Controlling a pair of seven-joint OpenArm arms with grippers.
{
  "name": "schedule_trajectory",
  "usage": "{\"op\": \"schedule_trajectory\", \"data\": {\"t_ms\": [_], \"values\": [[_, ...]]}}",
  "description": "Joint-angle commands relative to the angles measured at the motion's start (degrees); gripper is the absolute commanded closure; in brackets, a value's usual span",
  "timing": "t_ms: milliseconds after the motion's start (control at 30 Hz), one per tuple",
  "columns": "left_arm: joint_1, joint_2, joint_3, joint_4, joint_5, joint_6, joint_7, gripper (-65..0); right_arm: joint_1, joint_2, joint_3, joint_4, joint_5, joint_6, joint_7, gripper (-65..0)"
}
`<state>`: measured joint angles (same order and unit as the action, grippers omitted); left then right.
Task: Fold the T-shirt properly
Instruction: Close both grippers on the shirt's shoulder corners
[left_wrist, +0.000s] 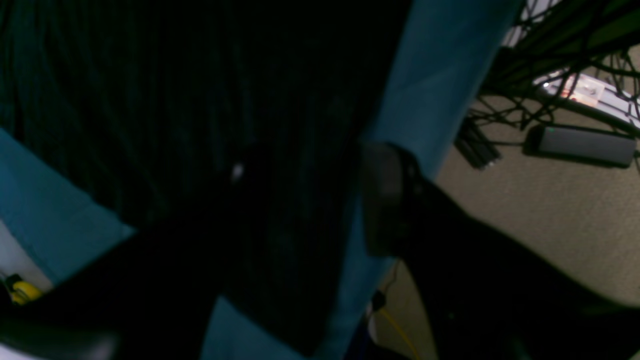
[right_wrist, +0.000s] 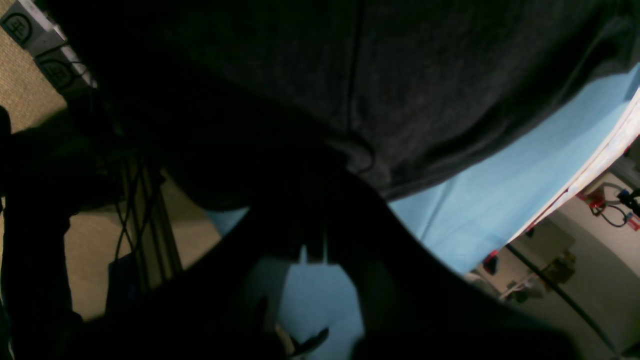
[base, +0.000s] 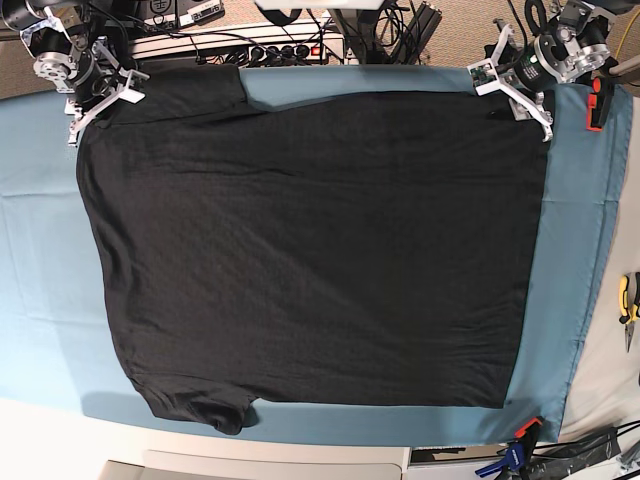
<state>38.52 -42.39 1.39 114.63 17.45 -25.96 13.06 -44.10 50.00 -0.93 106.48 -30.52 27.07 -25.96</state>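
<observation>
The black T-shirt (base: 310, 250) lies spread flat on the teal table cloth (base: 570, 260), plain side up, with one sleeve at the far left and one at the near left. My right gripper (base: 88, 108) is at its far left corner. In the right wrist view the right gripper (right_wrist: 325, 155) is shut on a puckered fold of the T-shirt (right_wrist: 425, 75). My left gripper (base: 525, 100) is at the far right corner. In the left wrist view the left gripper (left_wrist: 312, 160) is open, with the T-shirt (left_wrist: 200, 75) edge between its fingers.
Cables and power strips (base: 240, 45) lie beyond the table's far edge. A red clamp (base: 597, 105) is by the left gripper. Yellow-handled pliers (base: 628, 295) lie at the right edge. A blue and orange clamp (base: 518, 445) grips the cloth at the front right corner.
</observation>
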Motion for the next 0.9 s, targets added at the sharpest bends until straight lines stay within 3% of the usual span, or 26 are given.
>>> {"op": "schedule_trajectory", "data": {"t_ms": [0, 167, 467, 633, 767, 867], "values": [[0.2, -0.8, -0.4, 0.8, -0.4, 0.4, -0.6, -29.4, 0.2, 0.9, 0.5, 0.5, -0.3, -0.7, -0.5, 0.0], [0.2, -0.8, -0.4, 0.8, -0.4, 0.4, -0.6, -29.0, 0.1, 0.9, 0.5, 0.5, 1.8, -0.7, -0.4, 0.0], [0.2, -0.8, -0.4, 0.8, -0.4, -2.5, 0.6, -0.7, 0.2, 1.0, 0.5, 0.5, 2.7, -0.7, -0.5, 0.0], [0.2, -0.8, -0.4, 0.8, -0.5, -2.3, 0.6, 0.0, 0.2, 1.0, 0.5, 0.5, 2.7, -0.7, -0.5, 0.0], [0.2, -0.8, -0.4, 0.8, -3.0, 1.9, 0.7, 0.0, 0.2, 0.9, 0.5, 0.5, 2.7, -0.7, -0.7, 0.0], [0.2, -0.8, -0.4, 0.8, -3.2, 2.6, 1.0, 0.0, 0.2, 0.9, 0.5, 0.6, 2.7, -0.7, -0.7, 0.0]]}}
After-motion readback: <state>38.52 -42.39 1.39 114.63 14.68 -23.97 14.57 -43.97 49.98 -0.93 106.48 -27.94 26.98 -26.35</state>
